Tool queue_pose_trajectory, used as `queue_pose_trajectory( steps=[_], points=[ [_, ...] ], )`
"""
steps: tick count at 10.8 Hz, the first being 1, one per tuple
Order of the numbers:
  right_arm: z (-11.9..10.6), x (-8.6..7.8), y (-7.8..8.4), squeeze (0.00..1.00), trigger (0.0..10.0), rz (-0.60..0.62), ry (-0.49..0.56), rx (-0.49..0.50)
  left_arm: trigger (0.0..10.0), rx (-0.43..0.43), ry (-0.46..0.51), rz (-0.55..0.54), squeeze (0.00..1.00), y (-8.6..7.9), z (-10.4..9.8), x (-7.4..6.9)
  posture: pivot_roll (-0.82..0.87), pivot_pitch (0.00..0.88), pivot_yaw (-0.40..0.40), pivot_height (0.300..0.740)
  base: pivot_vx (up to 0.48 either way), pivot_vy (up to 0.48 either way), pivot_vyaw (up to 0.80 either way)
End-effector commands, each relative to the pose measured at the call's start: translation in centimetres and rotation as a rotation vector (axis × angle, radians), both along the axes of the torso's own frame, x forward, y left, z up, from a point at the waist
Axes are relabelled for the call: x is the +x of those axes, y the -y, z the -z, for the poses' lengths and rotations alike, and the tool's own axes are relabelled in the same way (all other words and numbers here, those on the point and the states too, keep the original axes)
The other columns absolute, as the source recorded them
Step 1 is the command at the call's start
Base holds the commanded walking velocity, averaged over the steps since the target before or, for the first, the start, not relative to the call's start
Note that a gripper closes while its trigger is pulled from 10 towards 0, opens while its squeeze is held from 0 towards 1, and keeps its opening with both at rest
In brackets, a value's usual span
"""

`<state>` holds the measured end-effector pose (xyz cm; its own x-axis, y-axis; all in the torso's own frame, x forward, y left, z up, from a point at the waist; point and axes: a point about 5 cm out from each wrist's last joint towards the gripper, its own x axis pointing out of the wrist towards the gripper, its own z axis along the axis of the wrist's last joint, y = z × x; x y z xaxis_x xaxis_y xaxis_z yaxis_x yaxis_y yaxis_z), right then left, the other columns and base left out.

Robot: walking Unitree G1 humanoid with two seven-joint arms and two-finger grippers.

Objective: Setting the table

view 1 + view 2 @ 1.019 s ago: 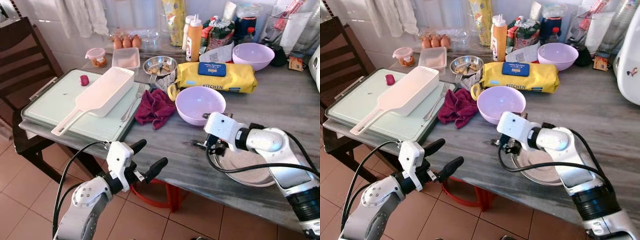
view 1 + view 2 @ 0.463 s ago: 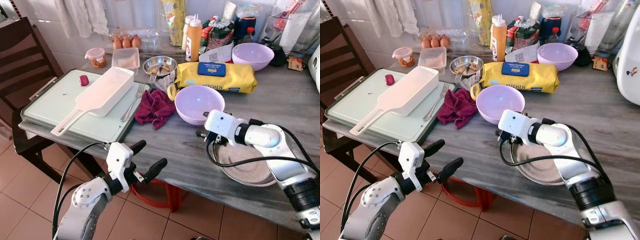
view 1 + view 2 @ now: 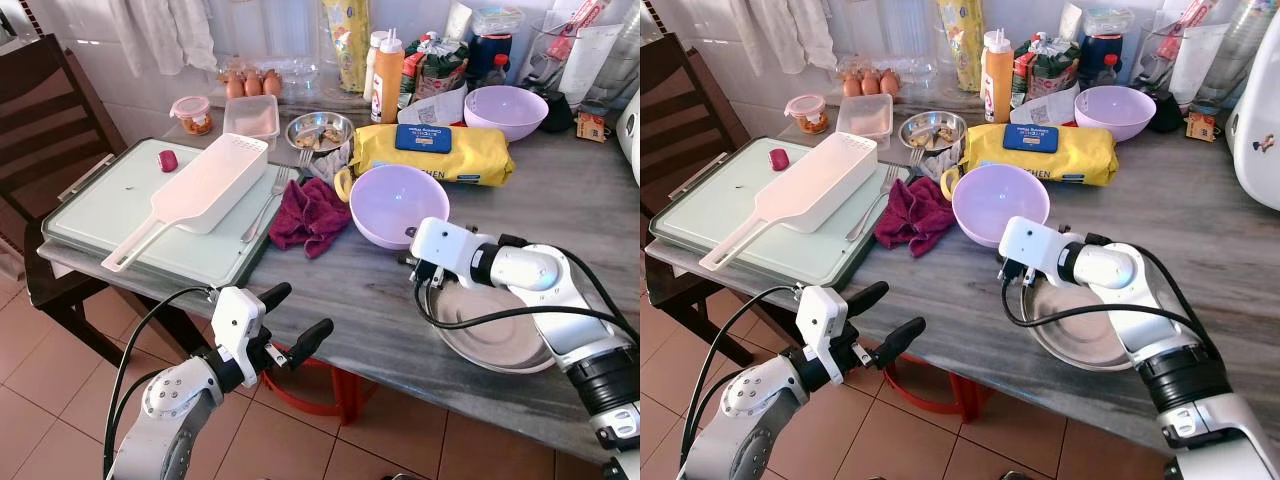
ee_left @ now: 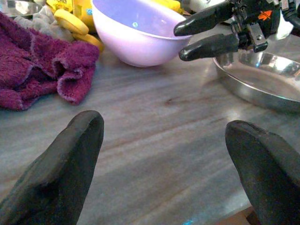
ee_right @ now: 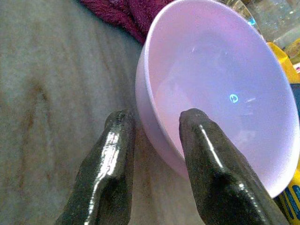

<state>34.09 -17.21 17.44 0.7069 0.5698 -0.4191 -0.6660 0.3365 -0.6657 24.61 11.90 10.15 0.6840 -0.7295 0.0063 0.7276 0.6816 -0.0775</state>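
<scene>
Right gripper (image 5: 154, 131) low over the grey table (image 3: 560, 215), fingers a little apart, tips at the near wall of the lilac bowl (image 3: 398, 205), perhaps just touching it, hard to tell. Bowl tipped toward the right gripper and empty, near the table's middle, just beside a crumpled maroon cloth (image 3: 310, 215) and in front of a yellow wipes pack (image 3: 430, 152). Steel plate (image 3: 492, 330) flat on the table under the right forearm, near the front edge. Left gripper (image 3: 290, 318) spread wide, held off the table's front edge, gripping nothing. Second lilac bowl (image 3: 506, 110) at the back.
</scene>
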Motion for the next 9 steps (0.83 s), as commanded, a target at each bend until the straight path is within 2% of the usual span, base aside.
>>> queue_pose_trajectory(
  steps=[1, 4, 9],
  points=[
    [-0.7, 0.2, -0.1, 0.0, 0.0, -0.016, 0.015, 0.002, 10.0, 0.024, -0.005, -0.001, 0.0, -0.4, 0.2, -0.1, -0.08, 0.096, 0.095, 0.74, 0.0, 0.0, 0.0],
    [-2.4, 0.0, -0.4, 0.0, 0.0, -0.052, 0.035, 0.019, 10.0, 0.027, -0.004, -0.003, 0.0, -0.4, 0.2, 0.0, -0.08, 0.094, 0.093, 0.74, 0.0, 0.0, 0.0],
    [-3.3, -1.2, -1.5, 0.0, 0.0, -0.103, 0.004, 0.06, 10.0, 0.033, -0.003, 0.004, 0.0, -0.3, 0.2, 0.4, -0.09, 0.088, 0.098, 0.74, 0.0, 0.0, 0.0]
  ],
)
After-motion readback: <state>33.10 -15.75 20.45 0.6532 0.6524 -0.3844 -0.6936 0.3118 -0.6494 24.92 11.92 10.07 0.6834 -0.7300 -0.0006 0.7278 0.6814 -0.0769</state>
